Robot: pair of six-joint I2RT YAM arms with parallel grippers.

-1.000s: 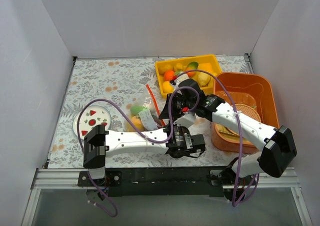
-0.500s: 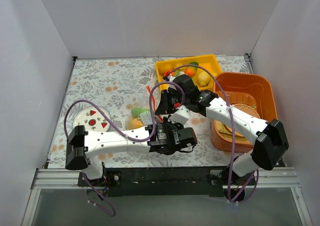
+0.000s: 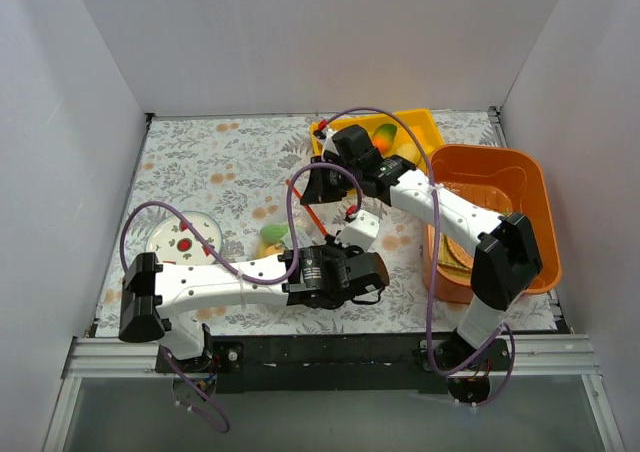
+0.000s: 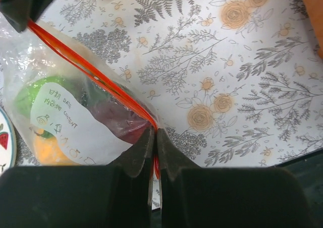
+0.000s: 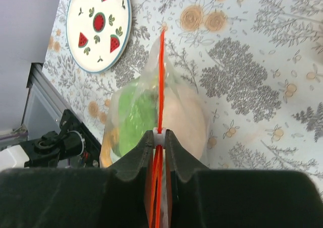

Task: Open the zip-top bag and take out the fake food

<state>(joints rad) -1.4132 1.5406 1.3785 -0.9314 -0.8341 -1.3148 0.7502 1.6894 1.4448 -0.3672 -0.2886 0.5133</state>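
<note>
The zip-top bag (image 3: pixel 275 238) lies on the flowered table (image 3: pixel 220 162), and its red zip strip (image 3: pixel 318 212) is stretched taut between both grippers. My left gripper (image 3: pixel 342 240) is shut on the near end of the strip (image 4: pixel 101 81). My right gripper (image 3: pixel 308 188) is shut on the white slider (image 5: pixel 160 134) partway along the strip. The clear bag (image 4: pixel 75 112) holds fake food: a green piece (image 4: pixel 30 94), a dark red fruit (image 4: pixel 123 123) and an orange piece (image 4: pixel 48 150). The right wrist view shows the green piece (image 5: pixel 133 112) through the bag.
A yellow tray (image 3: pixel 425 127) of loose toy fruit stands at the back. An orange tub (image 3: pixel 520 187) holding a woven mat is on the right. A watermelon plate (image 3: pixel 170 238) lies to the left, also in the right wrist view (image 5: pixel 98 23). White walls enclose three sides.
My right gripper has moved back and left along the strip, away from the left gripper. The left arm has shifted left. The strip is now stretched longer between them.
</note>
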